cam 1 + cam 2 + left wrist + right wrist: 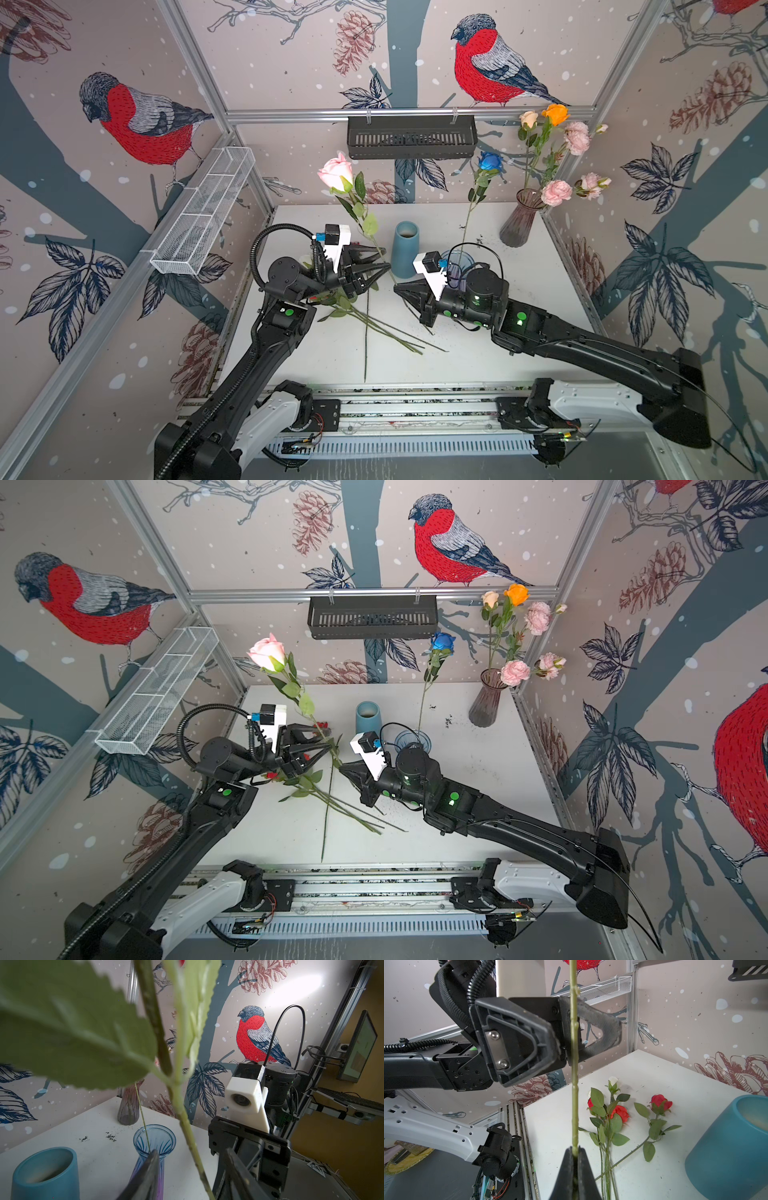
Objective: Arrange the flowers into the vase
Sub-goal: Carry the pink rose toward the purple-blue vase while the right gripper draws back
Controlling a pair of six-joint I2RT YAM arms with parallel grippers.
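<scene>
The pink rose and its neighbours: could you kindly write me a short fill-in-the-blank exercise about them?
1. The right gripper clamps the pink rose by its ___.
2. The clear blue vase holds one rose, coloured ___.
3. The red roses lie on the ___.
Missing words: stem; blue; table.

Walls papered in pale pink with red-breasted bullfinches (494,62), pine cones (353,41) and dark leaves enclose a white tabletop (540,282), framed by aluminium rails (291,115). A black slotted basket (411,137) hangs on the far rail; a white wire mesh tray (203,212) hangs on the left one.
</scene>
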